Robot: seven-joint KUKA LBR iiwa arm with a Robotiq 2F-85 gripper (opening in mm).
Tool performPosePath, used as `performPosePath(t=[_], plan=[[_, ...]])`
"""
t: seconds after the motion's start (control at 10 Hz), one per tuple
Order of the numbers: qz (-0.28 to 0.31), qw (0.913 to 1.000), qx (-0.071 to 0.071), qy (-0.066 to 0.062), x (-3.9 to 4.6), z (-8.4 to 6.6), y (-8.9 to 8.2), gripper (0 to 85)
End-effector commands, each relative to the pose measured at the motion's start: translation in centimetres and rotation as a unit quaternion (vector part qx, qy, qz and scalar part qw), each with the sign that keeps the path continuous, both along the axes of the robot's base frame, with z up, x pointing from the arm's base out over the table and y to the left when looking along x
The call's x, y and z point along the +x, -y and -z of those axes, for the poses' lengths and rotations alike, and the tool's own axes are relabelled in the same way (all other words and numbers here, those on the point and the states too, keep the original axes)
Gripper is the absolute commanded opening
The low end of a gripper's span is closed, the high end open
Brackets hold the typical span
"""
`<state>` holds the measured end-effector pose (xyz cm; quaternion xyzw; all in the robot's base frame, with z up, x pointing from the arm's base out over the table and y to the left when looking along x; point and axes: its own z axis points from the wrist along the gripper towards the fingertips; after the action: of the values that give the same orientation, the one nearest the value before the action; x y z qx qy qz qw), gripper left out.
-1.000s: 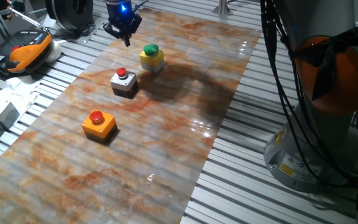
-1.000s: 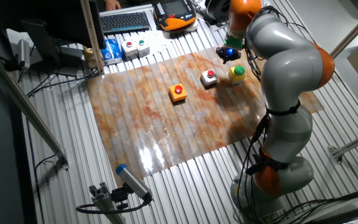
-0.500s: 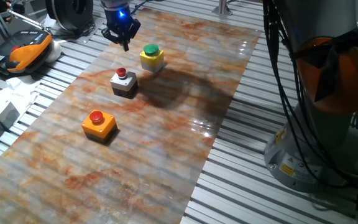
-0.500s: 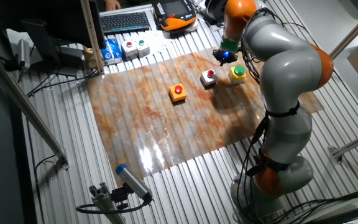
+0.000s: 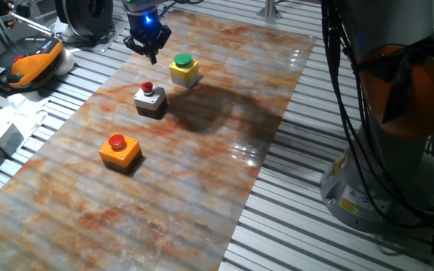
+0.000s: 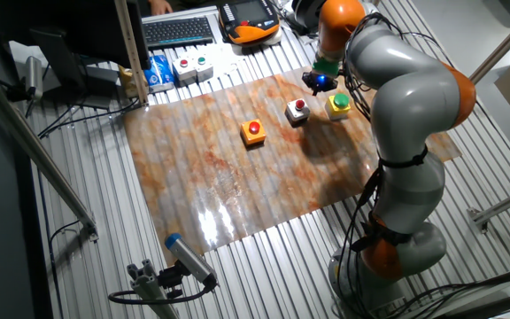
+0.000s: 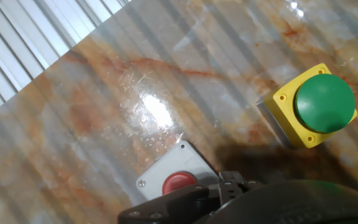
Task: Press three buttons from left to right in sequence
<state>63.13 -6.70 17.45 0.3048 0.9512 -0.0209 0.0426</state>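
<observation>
- I see the jaws [image 5: 152, 54] hanging above the marbled mat [image 5: 202, 150] on the table [image 5: 300, 226], up near the far end of the button row, with a blue light glowing on the hand just above them.
- The jaws are closed, and I see nothing held in them.
- In one fixed view the yellow box with the green cap [image 5: 184, 69] sits just to the right of the jaws, a little nearer the camera; the jaws are not touching it.
- The grey-white box with the red cap [image 5: 150, 100] stands next along the row, close to the yellow one but apart from it.
- The orange box with the red cap [image 5: 120, 150] sits further along the same diagonal, well apart from the other two.
- From the other fixed view I read the jaws [image 6: 320, 81] just behind the gap between the grey-white box [image 6: 297, 111] and the yellow box [image 6: 338, 105], with the orange box [image 6: 254, 132] off to the left.
- The hand view looks down on the yellow box [image 7: 312, 106] at the right and the grey-white box [image 7: 176, 176] at the bottom edge, partly hidden by the dark body of the hand.
- An orange teach pendant [image 5: 29, 64] lies on the slatted table beside the mat.
</observation>
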Motion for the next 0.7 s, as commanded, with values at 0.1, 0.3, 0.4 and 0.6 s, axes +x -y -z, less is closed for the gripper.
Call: performPosePath(t=[0.1, 0.3, 0.4, 0.6], plan=[[0.000, 1.0000, -0.002, -0.001, -0.01, 0.00, 0.00, 0.0], [-0.001, 1.0000, 0.000, -0.001, -0.01, 0.00, 0.00, 0.0], [-0.001, 1.0000, -0.006, -0.002, -0.01, 0.00, 0.00, 0.0], [-0.003, 1.0000, -0.009, -0.001, -0.01, 0.00, 0.00, 0.0]])
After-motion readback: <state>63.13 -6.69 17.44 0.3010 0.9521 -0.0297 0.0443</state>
